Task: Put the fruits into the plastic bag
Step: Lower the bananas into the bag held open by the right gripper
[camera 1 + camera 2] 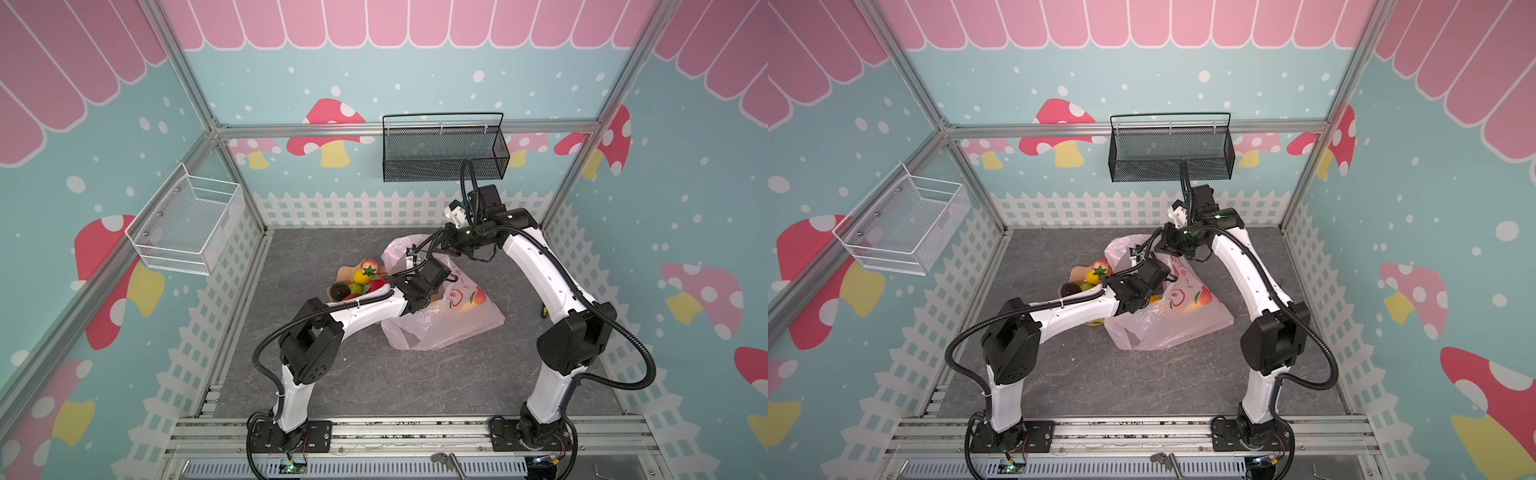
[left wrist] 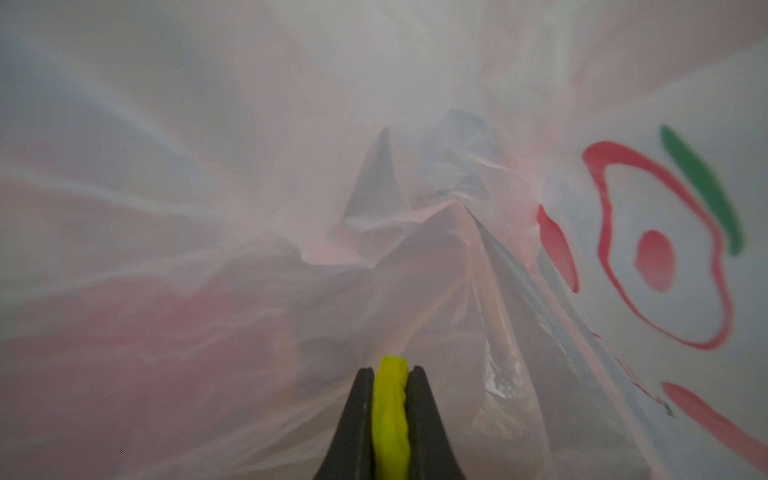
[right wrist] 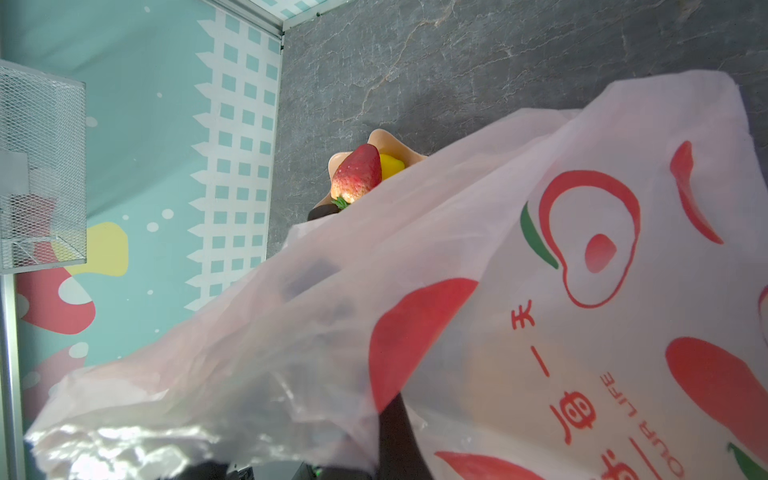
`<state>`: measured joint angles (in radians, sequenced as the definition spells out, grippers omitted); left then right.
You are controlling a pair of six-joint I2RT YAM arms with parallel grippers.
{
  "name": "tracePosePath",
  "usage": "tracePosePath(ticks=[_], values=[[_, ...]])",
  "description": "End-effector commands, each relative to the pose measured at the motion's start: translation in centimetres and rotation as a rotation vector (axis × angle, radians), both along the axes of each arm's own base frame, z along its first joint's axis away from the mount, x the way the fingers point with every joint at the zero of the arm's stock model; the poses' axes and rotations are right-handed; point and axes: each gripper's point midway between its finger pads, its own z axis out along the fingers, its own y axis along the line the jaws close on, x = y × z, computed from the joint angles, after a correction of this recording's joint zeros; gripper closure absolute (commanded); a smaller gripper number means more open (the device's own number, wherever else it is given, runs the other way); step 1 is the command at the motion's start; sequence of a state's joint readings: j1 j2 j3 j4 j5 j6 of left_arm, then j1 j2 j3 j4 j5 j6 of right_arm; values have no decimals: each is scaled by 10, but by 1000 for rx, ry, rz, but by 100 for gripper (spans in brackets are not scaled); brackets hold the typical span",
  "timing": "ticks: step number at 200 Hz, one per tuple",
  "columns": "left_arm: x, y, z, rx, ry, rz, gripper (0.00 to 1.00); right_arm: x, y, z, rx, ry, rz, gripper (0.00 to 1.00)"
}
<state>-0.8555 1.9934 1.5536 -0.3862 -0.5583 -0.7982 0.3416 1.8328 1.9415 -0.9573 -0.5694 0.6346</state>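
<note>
Inside the pale-pink printed plastic bag (image 1: 449, 328), the left gripper (image 2: 390, 370) pinches a glossy yellow fruit (image 2: 390, 415); the right gripper (image 3: 392, 440), clamped shut, seemingly lifts the far rim. Bare grey floor (image 1: 374, 374) nearer.

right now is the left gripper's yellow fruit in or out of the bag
In: left gripper, shut on the yellow fruit, has plastic bag film all around.

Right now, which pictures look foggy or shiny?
Left wrist view: hazy inside the bag, its red print smeared; only the yellow fruit in the left gripper looks crisp. Right wrist view: white glare on the bag's crumpled edge, strawberry sharp. In both top views: even light.
</note>
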Motion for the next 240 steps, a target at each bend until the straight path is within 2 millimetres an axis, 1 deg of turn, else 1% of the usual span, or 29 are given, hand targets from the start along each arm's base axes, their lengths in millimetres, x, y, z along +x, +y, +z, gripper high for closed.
tracePosePath(ticks=[1,10,27,45,59,73,85,96,109,125,148,172,188,201,218,240], values=[[-6,-9,5,-58,2,-2,100,-6,7,24,67,-48,11,100],[-7,-14,4,-77,7,-21,100,-6,7,23,67,-47,10,100],[-10,-29,2,-115,24,-79,100,-6,8,23,72,-49,13,100],[-17,-43,-5,-134,53,-127,100,-5,7,24,71,-52,9,100],[-21,-49,-10,-138,67,-146,100,-6,7,23,73,-51,10,100],[-24,-51,-12,-132,70,-151,99,-7,7,22,77,-48,11,100],[-26,-50,-15,-136,77,-150,93,-8,7,20,83,-45,10,100],[-25,-52,-13,-145,72,-154,87,-9,8,19,87,-43,8,100],[-25,-52,-10,-154,66,-157,74,-10,8,18,90,-41,9,100],[-27,-51,-8,-168,65,-152,63,-11,7,16,89,-40,9,100],[-27,-48,0,-204,52,-146,54,-13,6,14,86,-36,8,100],[-28,-43,12,-247,41,-146,51,-13,6,14,85,-39,9,100],[-28,-39,25,-275,27,-153,47,-12,5,14,83,-39,8,100],[-33,-41,35,-300,35,-194,44,-11,3,14,83,-42,5,100],[-40,-37,49,-311,23,-224,40,-11,1,15,80,-43,1,100],[-52,-28,58,-321,48,-257,39,-12,-3,16,71,-47,-5,100]])
